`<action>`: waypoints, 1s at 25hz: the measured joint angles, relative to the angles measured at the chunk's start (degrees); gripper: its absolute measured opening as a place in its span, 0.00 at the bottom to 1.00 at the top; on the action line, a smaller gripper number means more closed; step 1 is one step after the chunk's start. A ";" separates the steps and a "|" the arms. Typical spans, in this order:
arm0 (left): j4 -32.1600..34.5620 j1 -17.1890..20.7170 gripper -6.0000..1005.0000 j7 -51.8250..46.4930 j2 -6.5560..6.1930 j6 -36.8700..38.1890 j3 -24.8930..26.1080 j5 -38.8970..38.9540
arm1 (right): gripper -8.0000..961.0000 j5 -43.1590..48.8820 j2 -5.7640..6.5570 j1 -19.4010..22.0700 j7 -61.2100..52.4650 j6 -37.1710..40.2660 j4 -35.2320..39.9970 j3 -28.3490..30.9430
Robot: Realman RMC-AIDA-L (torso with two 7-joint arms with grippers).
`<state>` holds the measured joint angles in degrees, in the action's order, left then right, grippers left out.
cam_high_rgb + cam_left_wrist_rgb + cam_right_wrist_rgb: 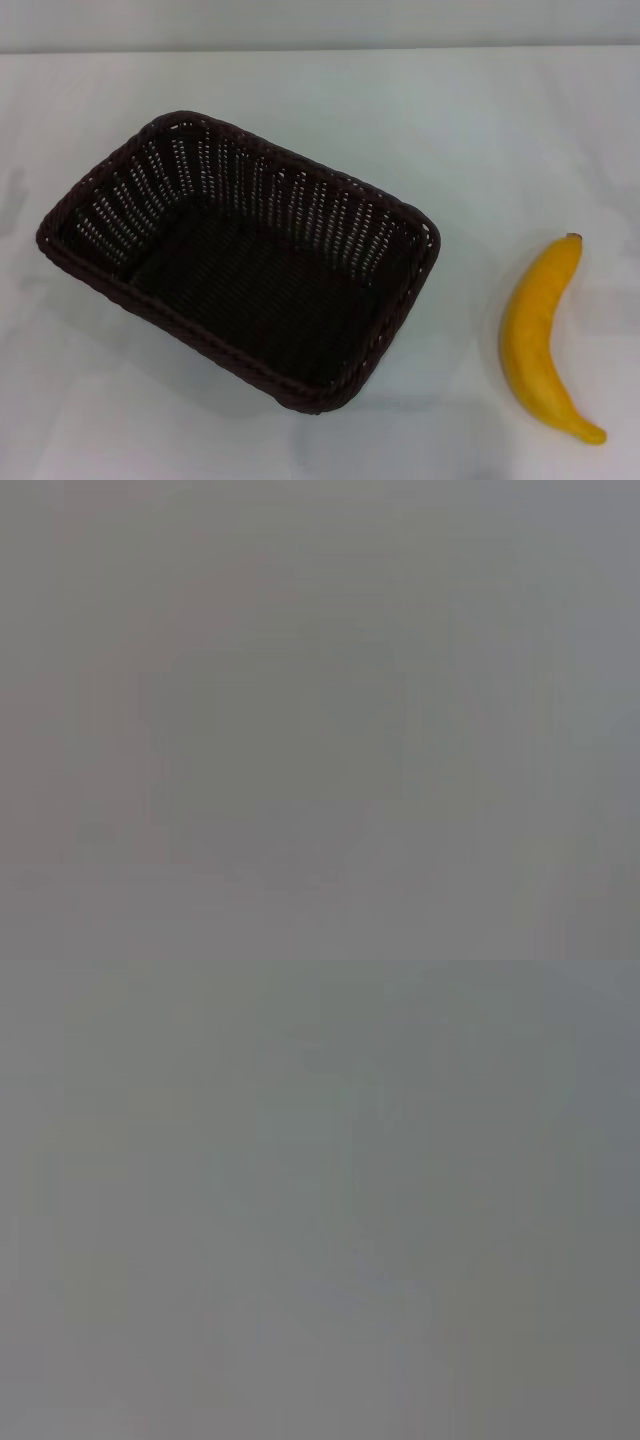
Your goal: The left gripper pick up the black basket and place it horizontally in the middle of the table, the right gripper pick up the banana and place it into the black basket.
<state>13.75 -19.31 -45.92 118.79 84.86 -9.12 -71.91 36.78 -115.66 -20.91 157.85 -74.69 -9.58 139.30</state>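
The black basket is a dark woven rectangle standing upright and empty on the white table, left of centre in the head view and turned at an angle. The banana lies flat on the table to the right of the basket, apart from it, its dark stem tip pointing away from me. Neither gripper shows in the head view. Both wrist views show only a plain grey blur with no object or fingers.
The table's far edge runs across the top of the head view, with a grey wall behind it. Bare white tabletop surrounds the basket and the banana.
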 joint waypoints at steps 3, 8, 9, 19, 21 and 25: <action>-0.04 0.15 0.77 -0.48 0.00 0.21 -0.23 0.26 | 0.90 0.00 -0.06 0.19 -0.24 -0.29 0.00 0.00; -0.08 0.20 0.77 -0.88 -0.01 0.34 -0.27 0.28 | 0.90 0.02 0.00 0.53 -1.60 -1.08 0.13 0.00; -0.08 0.24 0.77 -0.83 0.02 0.53 -0.27 0.34 | 0.90 0.02 0.02 0.57 -1.64 -1.08 0.14 0.00; 8.12 0.42 0.76 -18.05 -1.98 -0.72 -6.76 -2.32 | 0.90 -0.16 0.08 0.16 -2.26 -0.46 0.19 0.13; 12.65 0.38 0.76 -27.17 -3.55 -2.90 -8.85 -6.19 | 0.90 -0.32 0.06 0.07 -2.30 -0.43 0.18 0.24; 21.70 -0.59 0.76 -43.29 -6.70 -6.59 -11.59 -16.26 | 0.89 -0.34 0.06 -0.27 -3.01 0.74 0.18 0.23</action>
<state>35.46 -19.91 -89.21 112.09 78.27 -20.71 -88.16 36.44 -115.60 -21.18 154.84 -73.94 -9.40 139.53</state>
